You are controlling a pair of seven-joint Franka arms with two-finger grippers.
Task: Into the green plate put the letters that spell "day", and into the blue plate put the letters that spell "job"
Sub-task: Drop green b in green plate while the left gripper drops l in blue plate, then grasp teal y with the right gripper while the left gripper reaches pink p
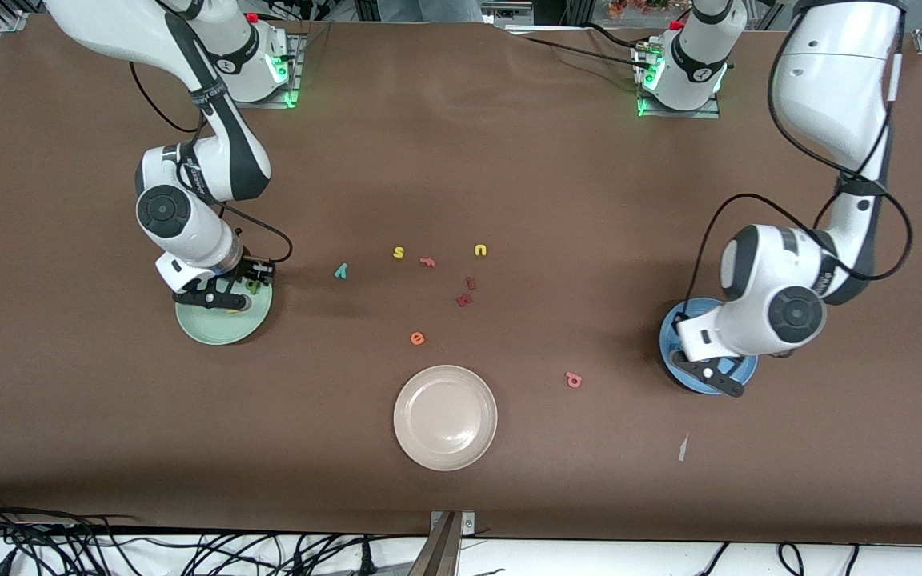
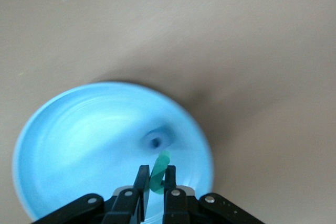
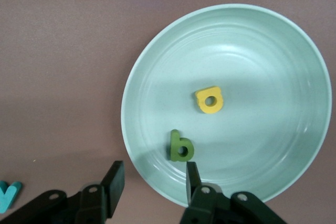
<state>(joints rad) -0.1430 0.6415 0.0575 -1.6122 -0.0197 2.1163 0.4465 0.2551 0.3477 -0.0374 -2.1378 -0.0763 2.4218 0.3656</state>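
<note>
The left end effector (image 2: 156, 182) is pinching a teal "j" (image 2: 158, 170) over the smooth blue plate (image 2: 63, 129), its blue ring (image 2: 155, 141) lying blurred. The right end effector (image 3: 152, 182) is hanging spread over the glossy green plate (image 3: 294, 145) holding 2 chunky letters, yellow (image 3: 210, 99) and olive (image 3: 180, 146).

Illumination is bright, even and overhead. In the front view the brown table (image 1: 461, 160) shows soft, short shadows directly under each arm and a faint sheen in the upper centre of the frame; focus is sharp throughout. The left wrist view is motion-blurred: the blue plate (image 2: 94, 140) smears at its rim and the background appears washed out and pale. The right wrist view is sharp, with a broad soft highlight across the green plate (image 3: 262, 51).
</note>
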